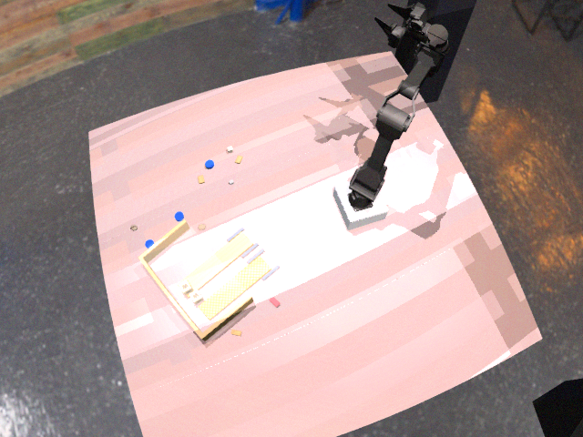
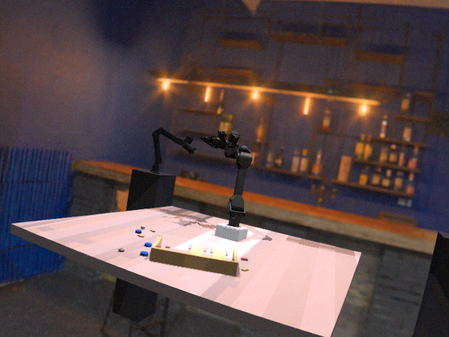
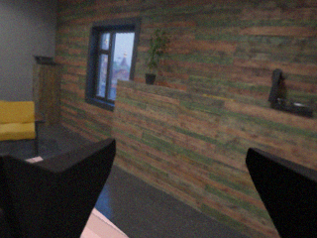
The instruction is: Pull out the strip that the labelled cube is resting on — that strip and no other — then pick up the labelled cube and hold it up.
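My gripper [image 1: 383,12] [image 2: 201,137] [image 3: 181,150] is open and empty, raised high beyond the table's far edge in the top view, well away from the strips. A plain yellow strip [image 1: 219,257] [image 2: 196,251] and a checkered yellow strip [image 1: 239,284] [image 2: 219,254] lie side by side within a three-sided wooden frame [image 1: 171,299] [image 2: 191,260]. Two small pale cubes [image 1: 186,287] [image 1: 196,297] sit close together at the strips' ends near the frame's long wall. Their markings and exactly what each rests on are too small to tell. The wrist view shows no strip or cube.
Short grey bars [image 1: 235,234] [image 1: 271,272] stand beside the strips' other ends. Blue discs [image 1: 209,164] [image 1: 178,216] [image 1: 149,243], a red piece [image 1: 274,301] [image 2: 244,258] and small tan pieces [image 1: 201,179] [image 1: 236,332] lie outside the frame. My arm stands on a grey base [image 1: 367,219] [image 2: 231,232].
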Motion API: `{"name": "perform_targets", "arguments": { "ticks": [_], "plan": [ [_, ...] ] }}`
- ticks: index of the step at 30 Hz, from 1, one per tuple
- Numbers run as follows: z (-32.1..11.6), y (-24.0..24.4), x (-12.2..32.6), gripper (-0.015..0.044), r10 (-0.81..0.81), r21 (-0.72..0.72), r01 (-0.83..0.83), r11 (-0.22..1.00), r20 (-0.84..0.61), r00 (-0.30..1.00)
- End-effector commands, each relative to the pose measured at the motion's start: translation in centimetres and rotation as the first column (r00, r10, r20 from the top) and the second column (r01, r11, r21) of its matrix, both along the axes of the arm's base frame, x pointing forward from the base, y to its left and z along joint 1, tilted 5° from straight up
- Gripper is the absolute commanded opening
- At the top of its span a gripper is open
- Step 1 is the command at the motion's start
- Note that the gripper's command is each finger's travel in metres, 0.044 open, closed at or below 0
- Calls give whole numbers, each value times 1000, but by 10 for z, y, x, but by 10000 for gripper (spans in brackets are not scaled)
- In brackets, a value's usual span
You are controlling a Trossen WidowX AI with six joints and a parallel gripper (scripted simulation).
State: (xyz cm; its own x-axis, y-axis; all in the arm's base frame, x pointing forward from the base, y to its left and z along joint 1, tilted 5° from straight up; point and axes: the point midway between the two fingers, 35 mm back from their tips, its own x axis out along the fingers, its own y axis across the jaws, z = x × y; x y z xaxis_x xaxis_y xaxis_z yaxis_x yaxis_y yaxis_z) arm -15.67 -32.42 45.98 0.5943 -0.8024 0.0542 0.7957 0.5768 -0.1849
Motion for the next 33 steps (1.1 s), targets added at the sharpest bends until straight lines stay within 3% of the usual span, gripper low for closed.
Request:
{"name": "perform_targets", "arguments": {
  "ticks": [1, 4, 11, 18, 25, 33],
  "plan": [
    [1, -1, 1, 400, -2, -5, 2, 1000, 0, 1000],
    [6, -14, 18, 400, 7, -48, -6, 999, 24, 1000],
    [-9, -58, 123, 400, 171, -25, -170, 985, 183, 968],
    [-37, -68, 236, 400, 284, 56, -312, 948, 293, 913],
    [-77, -40, 344, 400, 359, 175, -432, 885, 336, 871],
    [-133, 31, 445, 400, 445, 330, -530, 781, 300, 844]
  ]
}}
